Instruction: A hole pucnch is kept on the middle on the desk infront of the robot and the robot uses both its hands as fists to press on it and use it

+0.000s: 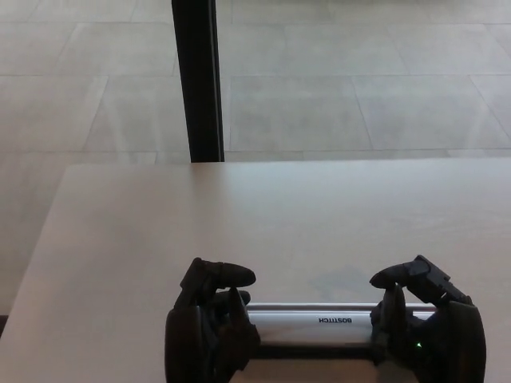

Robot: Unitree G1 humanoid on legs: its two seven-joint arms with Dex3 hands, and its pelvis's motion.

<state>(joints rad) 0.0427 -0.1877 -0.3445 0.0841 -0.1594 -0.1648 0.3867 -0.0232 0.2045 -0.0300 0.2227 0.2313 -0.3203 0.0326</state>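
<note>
A silver hole punch with a black base lies crosswise near the desk's front edge, low in the head view. My left hand rests on its left end with fingers curled into a fist. On the right end sits my right hand, also curled into a fist. Both hands press down on the punch's handle bar; its ends are hidden under them.
The pale wooden desk stretches away from the punch. A black vertical post stands behind the desk's far edge. Beyond it is a tiled floor.
</note>
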